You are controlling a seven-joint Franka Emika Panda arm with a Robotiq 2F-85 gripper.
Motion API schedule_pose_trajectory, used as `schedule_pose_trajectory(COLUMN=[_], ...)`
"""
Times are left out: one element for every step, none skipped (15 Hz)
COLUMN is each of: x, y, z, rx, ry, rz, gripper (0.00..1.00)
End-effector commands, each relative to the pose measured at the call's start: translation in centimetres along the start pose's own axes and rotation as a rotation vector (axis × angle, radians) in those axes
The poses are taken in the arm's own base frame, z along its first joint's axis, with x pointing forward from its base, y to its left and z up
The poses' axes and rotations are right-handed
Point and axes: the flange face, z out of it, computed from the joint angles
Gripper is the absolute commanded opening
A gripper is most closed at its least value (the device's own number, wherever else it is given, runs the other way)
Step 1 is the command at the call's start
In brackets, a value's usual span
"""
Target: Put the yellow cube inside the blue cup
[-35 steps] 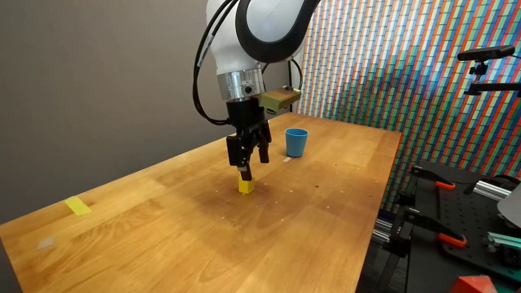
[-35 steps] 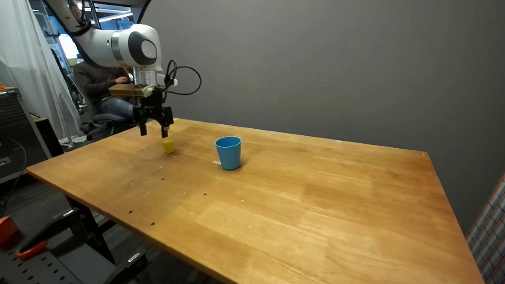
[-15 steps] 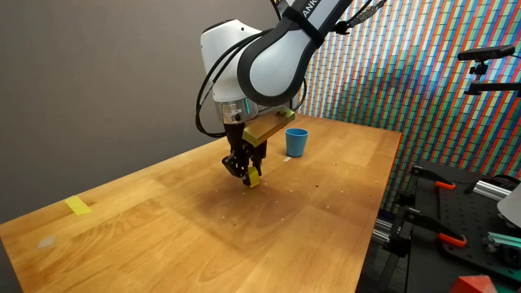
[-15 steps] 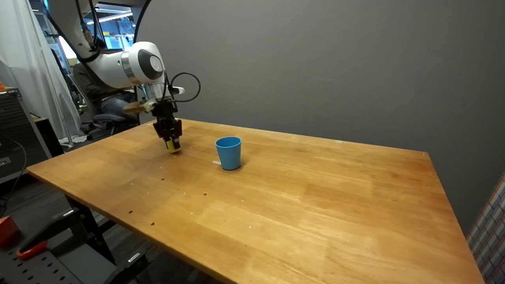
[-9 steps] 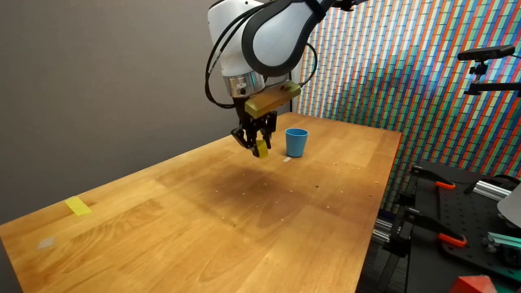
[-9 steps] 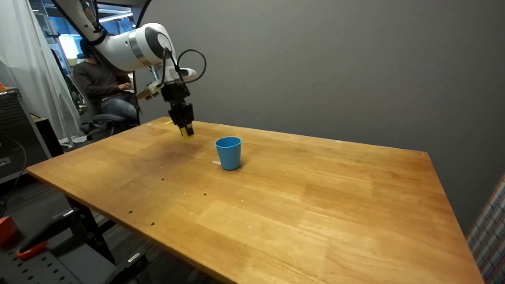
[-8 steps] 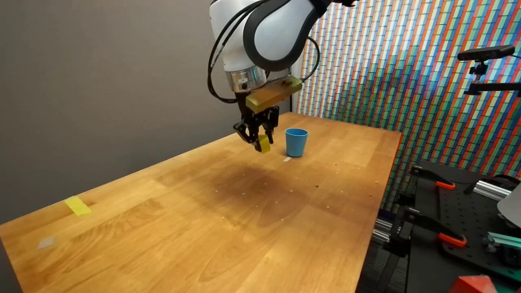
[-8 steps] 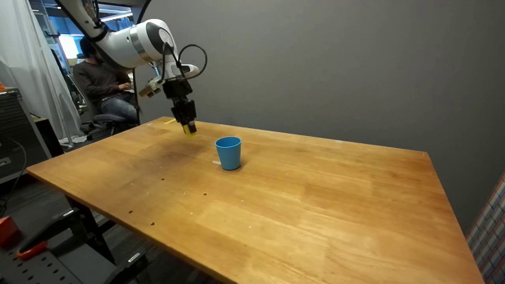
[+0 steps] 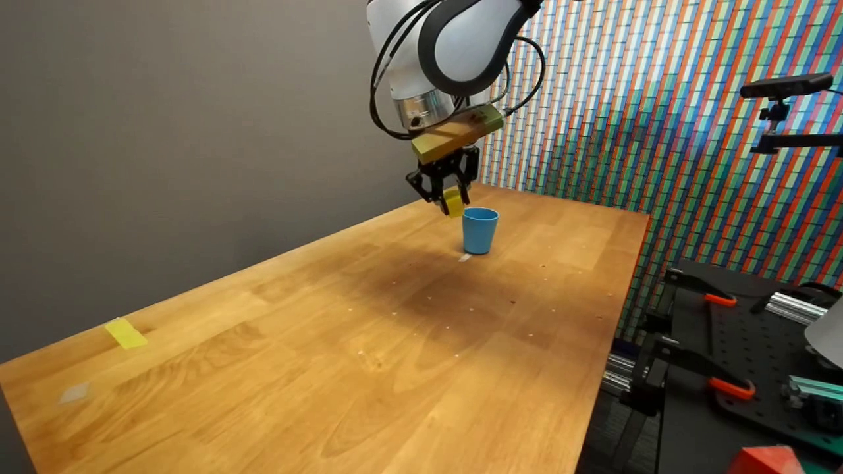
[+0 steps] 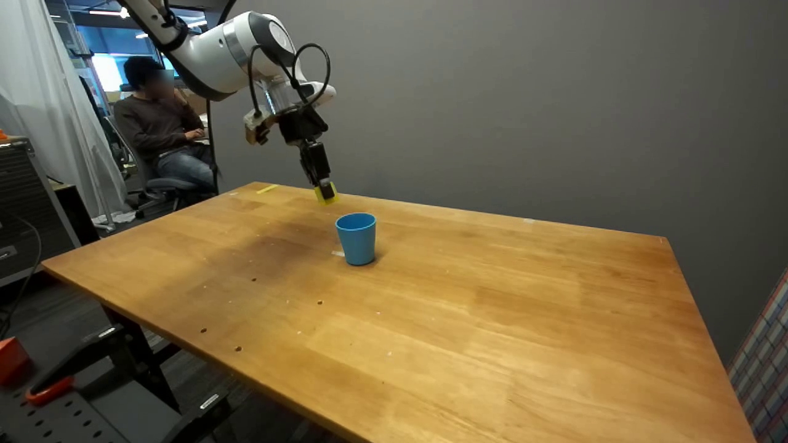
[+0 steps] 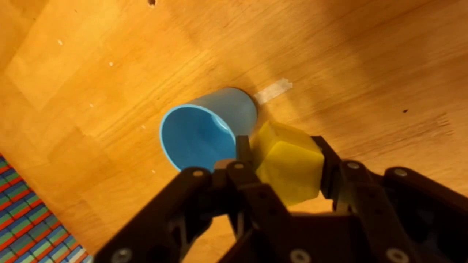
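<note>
1. The tool (image 9: 456, 205) is grasping the yellow cube (image 11: 292, 170) in the air, above the counter (image 10: 492, 320).
2. In the wrist view, the cube is right of the centre; the blue cup (image 11: 237, 109) is at its upper left.
3. In both exterior views, the cup stands upright; the cube is outside, to the cup's upper left.
4. At the lower left of an exterior view, a clamp (image 10: 198, 418) has a white label (image 10: 209, 402), too small for reading.

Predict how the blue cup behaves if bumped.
The blue cup could tip if bumped high, as it narrows toward its base. Bumped low, it may slide instead: the thin rim suggests little weight. It's probably fairly stiff, judging by its evenly round shape.
</note>
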Motion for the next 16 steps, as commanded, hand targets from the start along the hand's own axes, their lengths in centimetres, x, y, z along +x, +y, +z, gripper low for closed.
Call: schedule_pose_trajectory(x=[0.4,0.7,0.8,1.0,1.1,1.2,1.3,1.4,1.5,1.5,1.6,1.8,1.9,1.9,1.9,1.8], y=[2.8,3.3,3.8,4.3,4.7,5.2,5.6,6.1,6.4,6.6,6.8,6.9,7.1,7.2,7.3,7.4], z=[-0.3,-0.1,-0.1,0.0,-0.1,-0.1,-0.1,-0.1,0.1,0.3,0.5,0.8,1.0,1.2,1.2,1.2], rx=[-0.031,-0.036,-0.035,-0.038,-0.039,-0.038,-0.037,-0.036,-0.036,-0.038,-0.040,-0.042,-0.041,-0.038,-0.039,-0.039], ry=[0.012,0.011,0.009,0.011,0.012,0.009,0.007,0.002,-0.004,-0.009,-0.012,-0.015,-0.021,-0.023,-0.025,-0.026], rz=[0.114,0.138,0.161,0.180,0.197,0.215,0.230,0.246,0.255,0.264,0.271,0.274,0.277,0.279,0.279,0.278], gripper=[0.18,0.18,0.18,0.18,0.18,0.18,0.18,0.18,0.18,0.18,0.18,0.18,0.18,0.68,0.69,0.74])
